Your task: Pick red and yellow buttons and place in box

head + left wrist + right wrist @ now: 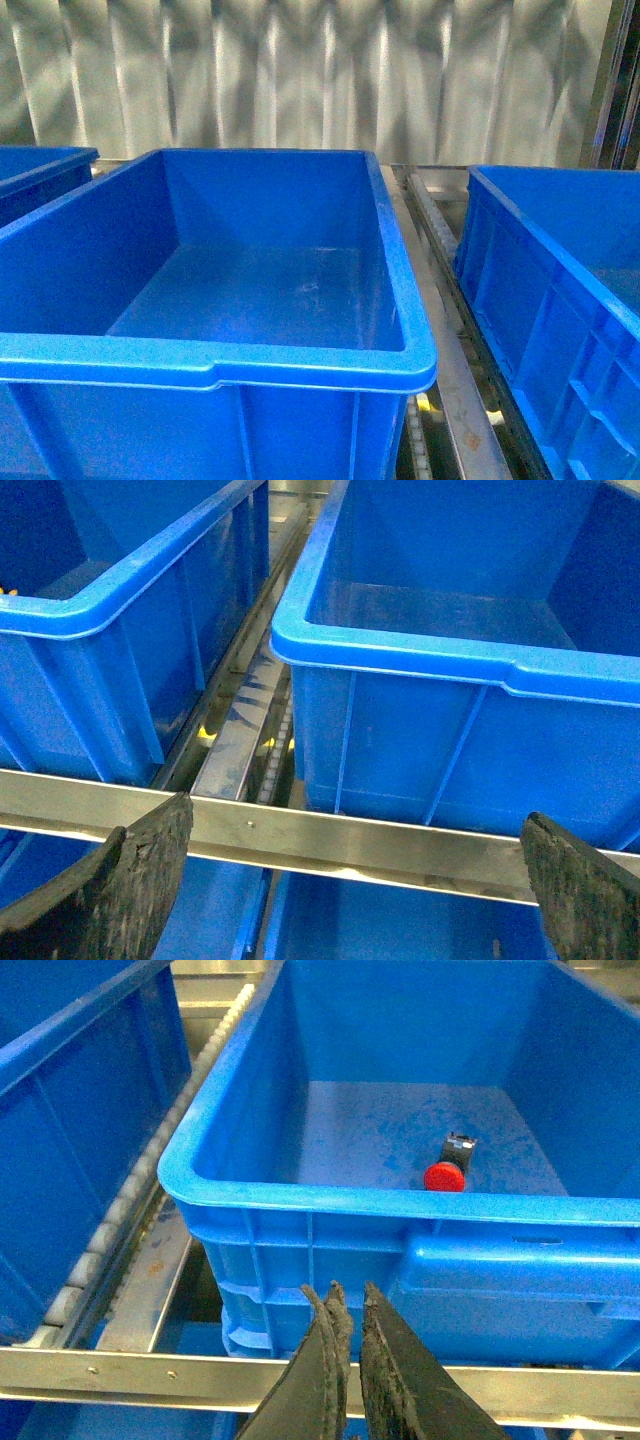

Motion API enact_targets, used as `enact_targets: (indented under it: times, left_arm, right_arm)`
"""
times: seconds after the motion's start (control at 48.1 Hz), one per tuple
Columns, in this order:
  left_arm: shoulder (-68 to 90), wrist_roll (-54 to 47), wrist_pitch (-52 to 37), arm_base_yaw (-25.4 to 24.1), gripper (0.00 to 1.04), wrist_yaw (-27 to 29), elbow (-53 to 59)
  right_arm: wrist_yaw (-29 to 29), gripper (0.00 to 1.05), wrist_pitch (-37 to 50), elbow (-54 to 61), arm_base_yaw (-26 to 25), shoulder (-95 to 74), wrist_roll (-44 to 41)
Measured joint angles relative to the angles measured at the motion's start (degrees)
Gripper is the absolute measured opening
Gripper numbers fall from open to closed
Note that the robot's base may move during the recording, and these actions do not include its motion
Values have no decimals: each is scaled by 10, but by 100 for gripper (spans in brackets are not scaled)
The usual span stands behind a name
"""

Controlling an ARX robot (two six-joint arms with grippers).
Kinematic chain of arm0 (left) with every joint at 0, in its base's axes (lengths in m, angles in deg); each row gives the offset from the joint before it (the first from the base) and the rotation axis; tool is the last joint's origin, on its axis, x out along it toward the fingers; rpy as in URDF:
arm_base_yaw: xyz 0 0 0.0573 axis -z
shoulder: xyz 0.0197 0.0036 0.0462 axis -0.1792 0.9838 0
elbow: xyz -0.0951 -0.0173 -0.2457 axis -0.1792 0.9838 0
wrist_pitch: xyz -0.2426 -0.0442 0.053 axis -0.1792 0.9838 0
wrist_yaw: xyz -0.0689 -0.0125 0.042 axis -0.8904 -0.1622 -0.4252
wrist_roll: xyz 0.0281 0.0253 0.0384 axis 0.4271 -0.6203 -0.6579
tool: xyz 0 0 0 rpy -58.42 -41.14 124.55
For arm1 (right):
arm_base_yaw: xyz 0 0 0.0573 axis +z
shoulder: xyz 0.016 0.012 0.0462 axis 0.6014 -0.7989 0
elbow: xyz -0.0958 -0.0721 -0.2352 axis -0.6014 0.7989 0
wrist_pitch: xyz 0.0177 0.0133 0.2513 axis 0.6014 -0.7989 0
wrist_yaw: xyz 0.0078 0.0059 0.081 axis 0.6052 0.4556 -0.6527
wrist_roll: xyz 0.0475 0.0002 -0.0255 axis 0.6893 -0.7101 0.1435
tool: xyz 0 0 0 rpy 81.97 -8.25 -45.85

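One red button [445, 1176] lies on its side on the floor of a blue bin [330, 1198], its black-grey body pointing to the far wall. My right gripper [350, 1288] is shut with nothing in it, outside that bin and before its near wall. The large blue box [300, 362] in the middle of the front view is empty. My left gripper [357, 810] stands open before the same box [420, 665], holding nothing. Part of a yellow button is in view in the bin at the left edge of the left wrist view. Neither arm shows in the front view.
Blue bins stand on both sides of the middle box, one at the left [40, 165] and one at the right [560, 260]. A steel cross rail [350, 835] runs under my left fingers, another rail [150, 1372] under the right. A roller track [150, 1170] lies between bins.
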Motion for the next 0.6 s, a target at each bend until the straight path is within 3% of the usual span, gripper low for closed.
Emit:
enact_targets:
  times: [0.416, 0.52, 0.603]
  left_arm:
    - [0, 0, 0, 0, 97, 0, 0]
    - [0, 0, 0, 0, 97, 0, 0]
    - [0, 0, 0, 0, 97, 0, 0]
  right_arm:
    - [0, 6, -33, 26, 0, 75, 0]
    - [1, 6, -129, 26, 0, 154, 0]
    - [0, 6, -133, 26, 0, 171, 0]
